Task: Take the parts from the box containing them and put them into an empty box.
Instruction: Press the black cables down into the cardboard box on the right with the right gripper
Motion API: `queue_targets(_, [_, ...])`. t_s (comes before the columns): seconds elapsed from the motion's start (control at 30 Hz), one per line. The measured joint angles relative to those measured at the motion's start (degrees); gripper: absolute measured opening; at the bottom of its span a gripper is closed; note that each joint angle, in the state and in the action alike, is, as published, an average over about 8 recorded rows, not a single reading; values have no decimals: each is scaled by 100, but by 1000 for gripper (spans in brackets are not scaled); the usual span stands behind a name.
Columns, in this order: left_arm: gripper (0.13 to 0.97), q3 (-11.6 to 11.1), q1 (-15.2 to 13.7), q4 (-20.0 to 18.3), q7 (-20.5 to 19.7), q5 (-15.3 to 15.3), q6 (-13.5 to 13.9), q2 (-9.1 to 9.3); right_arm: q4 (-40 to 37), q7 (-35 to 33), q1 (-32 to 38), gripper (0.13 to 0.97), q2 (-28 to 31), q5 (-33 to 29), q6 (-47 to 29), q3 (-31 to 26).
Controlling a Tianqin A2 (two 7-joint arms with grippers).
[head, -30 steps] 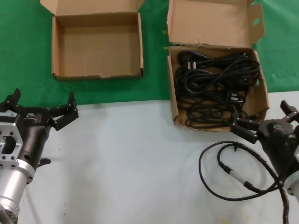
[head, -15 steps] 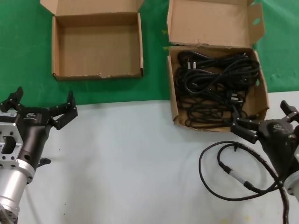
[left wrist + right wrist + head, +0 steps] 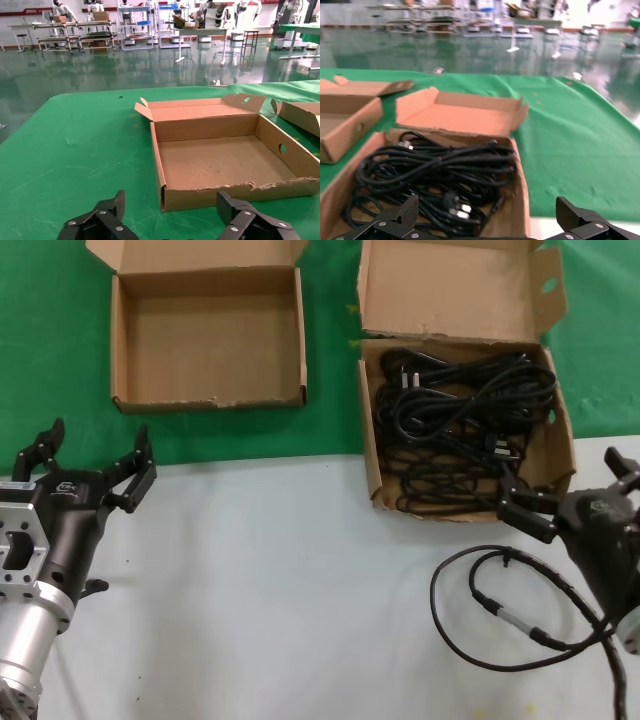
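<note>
The left gripper (image 3: 93, 458) hangs over the near left part of the table, above the boundary between the green cloth (image 3: 50, 360) and the pale grey surface (image 3: 280, 590). Its black fingers are spread wide, holding and touching nothing. The smaller, shallow, squarish brown cardboard box (image 3: 208, 338) lies on the green cloth near the far left edge, just beyond this gripper, lid flap folded back, interior bare.

The right gripper (image 3: 580, 488) sits at the near right corner of the larger brown cardboard box (image 3: 466, 420). Its fingers are spread wide and hold nothing. The black coiled power cords (image 3: 460, 420) fill this box. A thin black looped cable with a silver inline connector (image 3: 500, 612) hangs from the right arm.
</note>
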Motion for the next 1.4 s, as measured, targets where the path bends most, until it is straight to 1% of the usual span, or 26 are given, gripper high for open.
queue_targets(0.03, [741, 0, 0, 0, 0, 0, 0, 0, 38, -19, 0, 966, 63, -12, -40, 0])
queue_targets(0.17, [640, 0, 0, 0, 0, 0, 0, 0, 188, -169, 47, 966, 444, -142, -344, 15])
queue_targets(0.3, [538, 0, 0, 0, 0, 0, 0, 0, 291, -468, 246, 966, 1054, -396, -820, -48])
queue_targets(0.33, [538, 0, 0, 0, 0, 0, 0, 0, 303, -574, 329, 966, 1222, -467, -967, -80])
queue_targets(0.37, [514, 0, 0, 0, 0, 0, 0, 0, 309, -688, 419, 966, 1383, -535, -1119, -118])
queue_targets(0.6, [344, 0, 0, 0, -1, 0, 0, 0, 214, -1630, 1378, 966, 2350, -909, -2399, -533])
queue_targets(0.63, [344, 0, 0, 0, -1, 1, 0, 0, 181, -1768, 1556, 966, 2453, -963, -2596, -617])
queue_targets(0.73, [296, 0, 0, 0, -1, 1, 0, 0, 41, -2184, 2131, 966, 2688, -1162, -3160, -893])
queue_targets(0.9, [215, 0, 0, 0, -1, 1, 0, 0, -264, -2729, 3071, 966, 2819, -1609, -3925, -1400])
queue_targets(1.0, [199, 0, 0, 0, -1, 1, 0, 0, -436, -2887, 3522, 966, 2785, -1923, -4250, -1684])
queue_targets(1.2, [151, 0, 0, 0, -1, 1, 0, 0, -782, -2892, 4181, 966, 2554, -2547, -4610, -2131])
queue_targets(1.4, [150, 0, 0, 0, -1, 1, 0, 0, -1095, -2837, 4553, 954, 2252, -2965, -4696, -2402])
